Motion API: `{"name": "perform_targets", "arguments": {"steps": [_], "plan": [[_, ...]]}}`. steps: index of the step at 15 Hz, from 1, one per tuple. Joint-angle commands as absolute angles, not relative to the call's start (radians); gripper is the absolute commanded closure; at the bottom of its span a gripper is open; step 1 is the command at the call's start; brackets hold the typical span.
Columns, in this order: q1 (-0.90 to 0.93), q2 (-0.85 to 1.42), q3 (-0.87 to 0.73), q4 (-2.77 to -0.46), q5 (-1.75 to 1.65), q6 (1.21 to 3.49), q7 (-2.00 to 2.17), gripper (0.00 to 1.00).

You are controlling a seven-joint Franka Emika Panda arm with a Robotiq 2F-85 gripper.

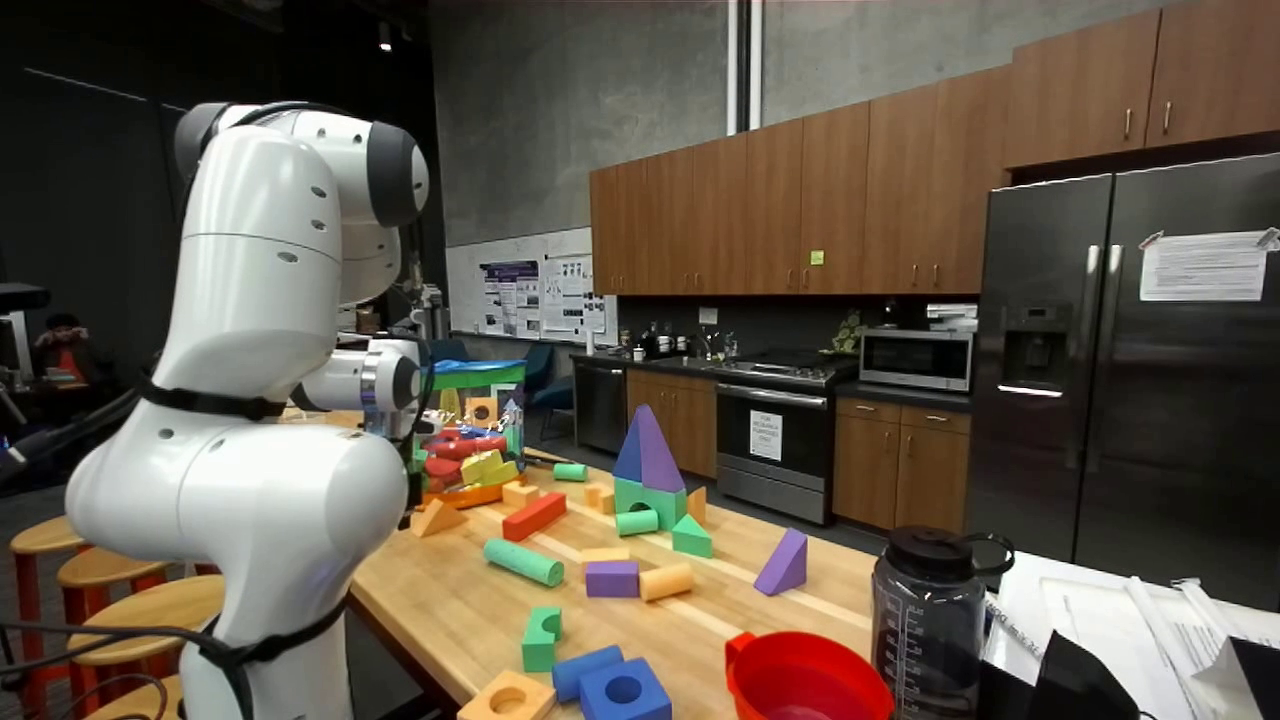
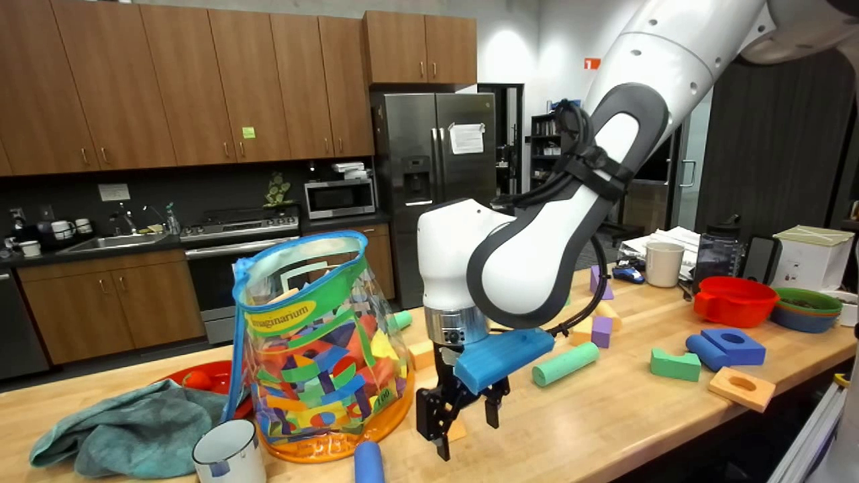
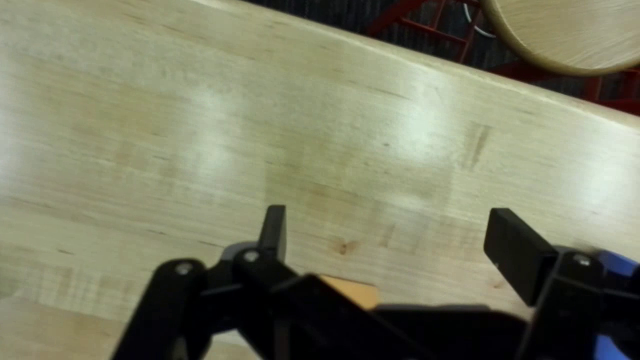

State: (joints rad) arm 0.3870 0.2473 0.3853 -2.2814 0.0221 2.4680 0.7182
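Room over tabletop [image 3: 320, 145] toward the stool [image 3: 570, 30], orange block [image 3: 357, 291] near the gripper [image 3: 387, 225], block-filled bag [image 2: 335, 290] blocking one side

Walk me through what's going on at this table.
A white robot arm has its black two-finger gripper open and empty above a pale wooden table. A partly hidden orange block lies beneath it. Nearby stands a clear plastic bag with a blue rim, packed with colourful blocks; others lie scattered along the table.

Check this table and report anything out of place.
Somewhat untidy: an orange triangular block near the open black gripper and a mint-green cylindrical block lie loose outside the clear plastic bag of similar pieces, and a teal cloth lies crumpled beside a white cylindrical cup. No spill or damage shows.
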Motion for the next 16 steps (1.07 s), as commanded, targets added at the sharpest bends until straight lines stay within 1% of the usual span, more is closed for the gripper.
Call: {"name": "perform_targets", "arguments": {"steps": [1,4,7,10,12,16], "plan": [[0.412,0.241,0.352,-2.318,0.041,2.632,0.706,0.00],[0.432,0.243,0.320,-2.343,0.014,2.786,0.729,0.00],[0.490,0.234,0.225,-2.364,-0.094,2.859,0.793,0.00],[0.576,0.207,0.066,-2.368,-0.364,2.822,0.989,0.00],[0.618,0.202,-0.010,-2.356,-0.515,2.786,1.116,0.00],[0.644,0.208,-0.028,-2.348,-0.601,2.697,1.215,0.00]]}}
